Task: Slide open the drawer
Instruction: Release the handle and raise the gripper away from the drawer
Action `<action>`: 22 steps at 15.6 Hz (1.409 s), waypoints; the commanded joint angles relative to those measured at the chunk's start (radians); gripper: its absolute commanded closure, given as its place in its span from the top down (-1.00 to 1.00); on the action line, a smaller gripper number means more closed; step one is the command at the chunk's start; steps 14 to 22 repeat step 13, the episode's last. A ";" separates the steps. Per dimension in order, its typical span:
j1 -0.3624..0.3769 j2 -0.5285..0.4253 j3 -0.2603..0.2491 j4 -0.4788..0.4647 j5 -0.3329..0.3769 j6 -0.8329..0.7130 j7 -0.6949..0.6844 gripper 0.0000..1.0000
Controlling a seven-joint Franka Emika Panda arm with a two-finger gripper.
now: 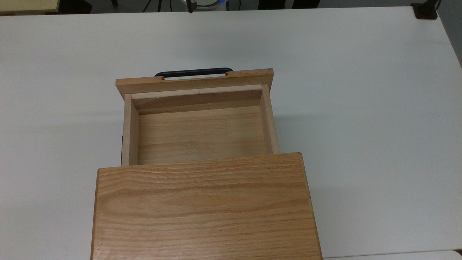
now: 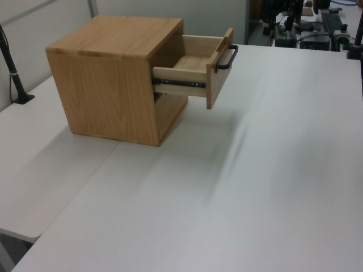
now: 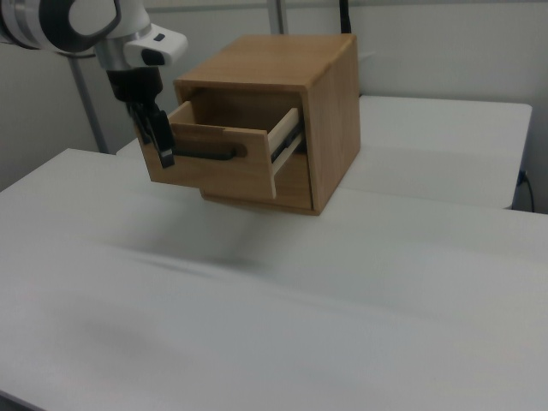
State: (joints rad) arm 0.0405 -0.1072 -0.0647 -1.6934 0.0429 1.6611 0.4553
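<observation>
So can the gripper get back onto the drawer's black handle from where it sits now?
Probably yes. The gripper hangs in front of the drawer, apart from the handle, and the white table between them is bare. The drawer stands pulled out of the cabinet, handle facing the arm.

Right view, upper left of frame: my arm's white and grey wrist enters from the left edge, with the black gripper (image 3: 161,141) hanging straight down beneath it. Top view: I see just its tip (image 1: 191,6) at the upper edge, centre-left.
</observation>
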 commanded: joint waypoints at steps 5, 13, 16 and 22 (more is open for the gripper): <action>0.018 0.027 0.005 0.040 -0.118 -0.136 -0.361 1.00; 0.044 0.040 0.006 0.038 -0.118 -0.126 -0.592 1.00; 0.044 0.040 0.006 0.038 -0.118 -0.126 -0.592 1.00; 0.044 0.040 0.006 0.038 -0.118 -0.126 -0.592 1.00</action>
